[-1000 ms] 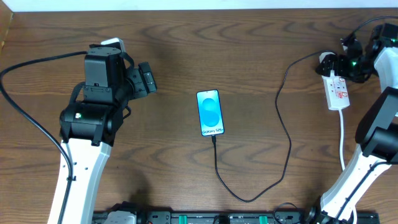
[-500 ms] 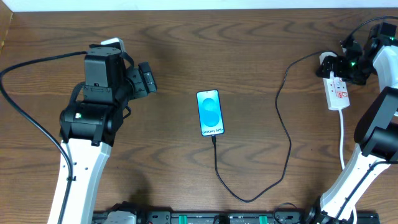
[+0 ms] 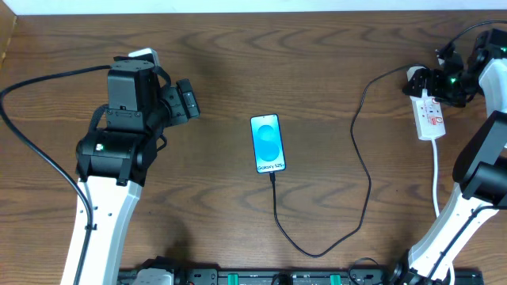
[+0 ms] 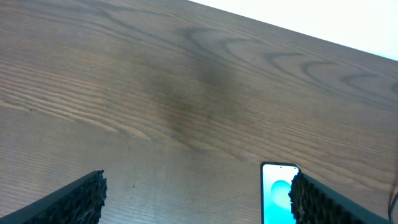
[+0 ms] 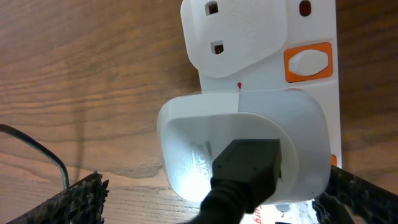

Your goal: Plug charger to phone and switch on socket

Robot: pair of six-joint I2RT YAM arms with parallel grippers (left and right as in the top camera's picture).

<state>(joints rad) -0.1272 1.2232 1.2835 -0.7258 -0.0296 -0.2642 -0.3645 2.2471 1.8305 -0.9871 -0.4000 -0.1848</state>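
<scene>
At the brown wooden table's (image 3: 238,47) far right corner, the released right hand (image 5: 214,196) straddles the white charger adapter (image 5: 249,137) on the narrow white power strip (image 5: 236,37). The left hand (image 4: 196,196) is also released.

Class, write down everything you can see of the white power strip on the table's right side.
The socket is a narrow white plastic strip lying flat on the wooden table, near its right edge. It bears red markings, a free outlet with rectangular holes, and a white switch in an orange frame. The charger, a white adapter with a black lead, is plugged into it. A white cord leaves its near end.
</scene>
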